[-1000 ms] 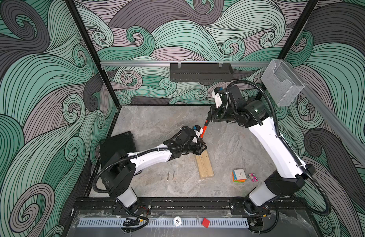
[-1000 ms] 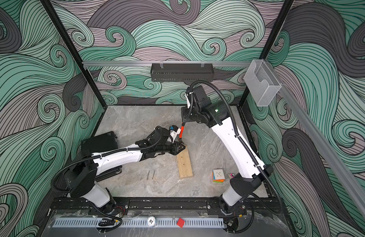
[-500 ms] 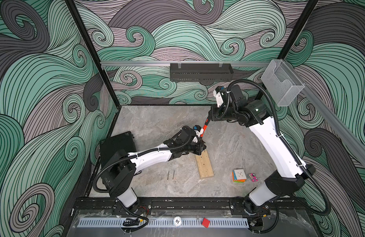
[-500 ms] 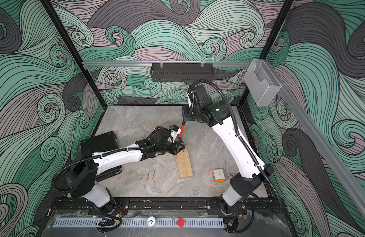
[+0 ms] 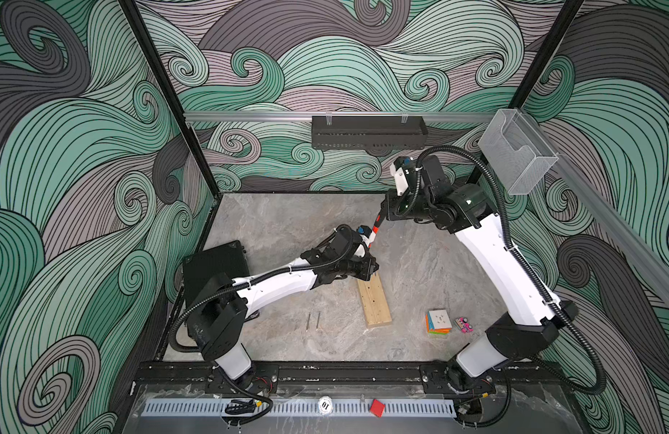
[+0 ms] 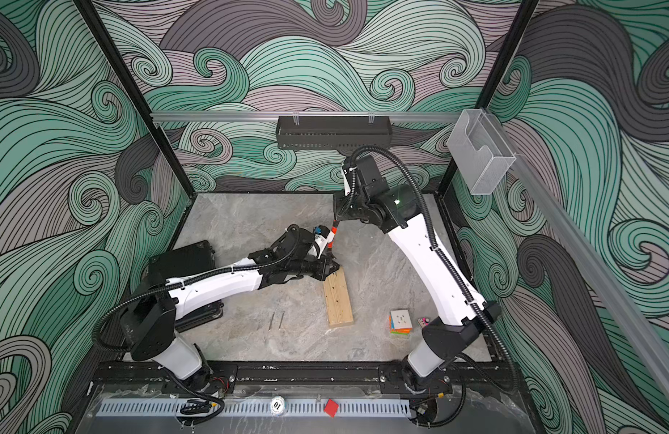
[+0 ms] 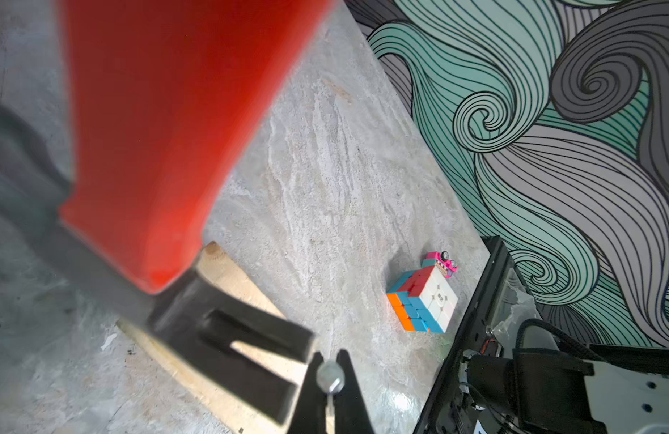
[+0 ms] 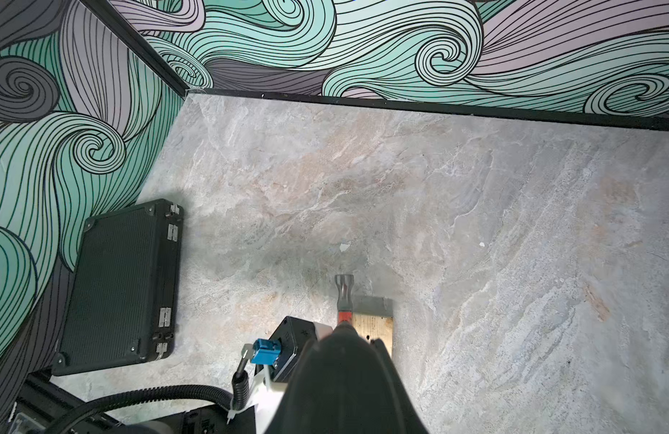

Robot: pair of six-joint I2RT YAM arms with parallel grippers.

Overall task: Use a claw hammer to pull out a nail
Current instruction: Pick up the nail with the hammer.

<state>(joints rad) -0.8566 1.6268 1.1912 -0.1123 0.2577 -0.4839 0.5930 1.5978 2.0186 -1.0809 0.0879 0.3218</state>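
Observation:
My right gripper (image 5: 385, 210) is shut on the black handle end of the claw hammer (image 5: 376, 230). Its orange-red shaft (image 6: 333, 235) slants down towards the far end of a pale wooden block (image 5: 376, 304). The grey head (image 8: 344, 289) is in the air above that end of the block (image 8: 374, 330). In the left wrist view the forked claw (image 7: 242, 349) is in the air above the wood, near the nail (image 7: 329, 374). My left gripper (image 7: 329, 359) is shut on the nail's shank just under its round head. Whether the nail's tip sits in the wood is hidden.
A black case (image 5: 216, 266) lies at the left wall. Two loose nails (image 5: 313, 320) lie on the grey table left of the block. A colour cube (image 5: 439, 321) and a small pink toy (image 5: 463, 324) sit at the front right.
The left gripper's jaws have closed onto the nail. Both arms and the hammer have stayed nearly where they were.

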